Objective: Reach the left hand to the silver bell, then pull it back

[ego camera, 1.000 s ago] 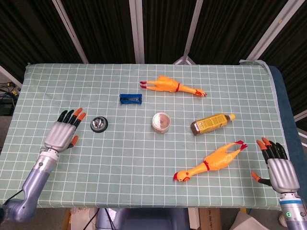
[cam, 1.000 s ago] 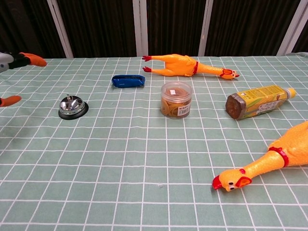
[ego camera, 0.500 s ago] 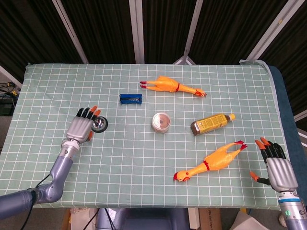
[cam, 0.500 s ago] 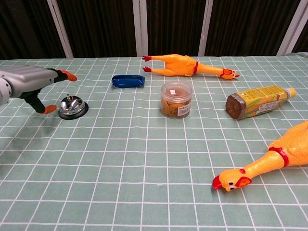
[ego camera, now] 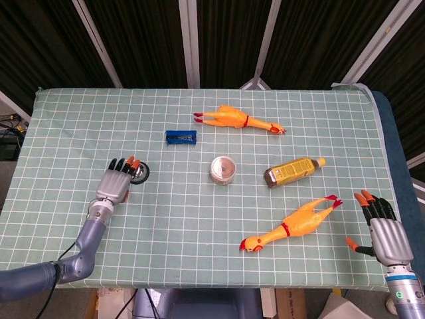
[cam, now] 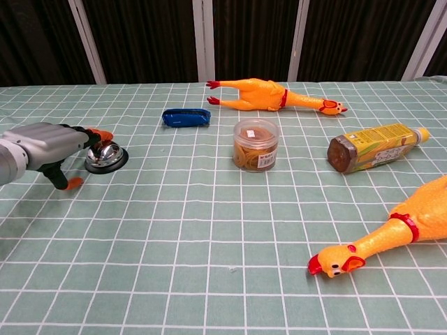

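Observation:
The silver bell [ego camera: 139, 172] on its black base stands at the left of the green checked table; the chest view shows the bell [cam: 108, 155] partly covered. My left hand [ego camera: 115, 183] [cam: 50, 146] lies just to the bell's left, fingers stretched forward with orange tips over the bell's near edge, holding nothing. Whether the fingertips touch the dome I cannot tell. My right hand [ego camera: 384, 232] hovers off the table's right front corner, fingers spread, empty; the chest view does not show it.
A blue flat object [ego camera: 181, 137] lies behind the bell. A clear tub of rubber bands [ego camera: 223, 169] sits mid-table, a brown bottle [ego camera: 293, 171] lies to its right. One rubber chicken [ego camera: 238, 119] lies at the back, another [ego camera: 292, 224] at the front right.
My left hand moved right to the bell, then dropped lower, its fingers reaching the bell. The right hand has barely shifted.

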Available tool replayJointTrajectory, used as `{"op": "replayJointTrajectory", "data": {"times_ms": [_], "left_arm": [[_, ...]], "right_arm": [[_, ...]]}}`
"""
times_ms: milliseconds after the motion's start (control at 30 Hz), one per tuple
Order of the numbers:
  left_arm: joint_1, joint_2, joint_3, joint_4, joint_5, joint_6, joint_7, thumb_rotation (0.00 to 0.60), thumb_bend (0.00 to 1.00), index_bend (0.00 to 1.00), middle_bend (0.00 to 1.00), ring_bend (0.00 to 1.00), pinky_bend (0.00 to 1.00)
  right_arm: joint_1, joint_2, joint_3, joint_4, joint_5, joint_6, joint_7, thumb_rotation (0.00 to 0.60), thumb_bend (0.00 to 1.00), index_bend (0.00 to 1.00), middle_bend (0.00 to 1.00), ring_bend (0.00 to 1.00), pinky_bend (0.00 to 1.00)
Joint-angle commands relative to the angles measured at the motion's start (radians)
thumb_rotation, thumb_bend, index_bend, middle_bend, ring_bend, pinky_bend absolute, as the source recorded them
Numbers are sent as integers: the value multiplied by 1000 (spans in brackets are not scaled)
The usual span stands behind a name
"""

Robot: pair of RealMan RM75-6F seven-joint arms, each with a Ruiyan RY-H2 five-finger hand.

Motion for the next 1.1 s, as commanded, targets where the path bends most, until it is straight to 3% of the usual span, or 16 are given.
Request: {"op": "replayJointTrajectory", "data": {"times_ms": [33, 367, 500, 700, 933, 1100], "left_arm": [[-4, 7, -1, -8, -4, 10, -4, 600, 547, 0, 0, 0, 0], [-11, 83, -68, -136, 87, 99, -101, 600, 541, 0, 0, 0, 0], [35, 155, -61, -233, 161, 160, -167, 600, 540, 0, 0, 0, 0], [190, 300, 55, -391, 330, 316, -260, 600, 527, 0, 0, 0, 0], [376, 437, 224, -465, 516, 485, -370, 600, 194, 0, 0, 0, 0], [484, 463, 298, -427, 624, 596, -460, 600, 144, 0, 0, 0, 0]], "right_arm": [[0, 1, 0, -3, 2, -2, 7, 600, 252, 0, 0, 0, 0], [-1, 2, -1, 0, -4, 3, 15, 600, 252, 0, 0, 0, 0], [0, 3, -2, 0, -4, 0, 15, 600, 252, 0, 0, 0, 0], [-1, 3, -5, -1, -7, 1, 8, 600, 251, 0, 0, 0, 0], [1, -3, -6, -3, -8, 3, -13, 600, 251, 0, 0, 0, 0], [1, -6, -8, -3, -10, 4, -26, 600, 252, 0, 0, 0, 0]]}}
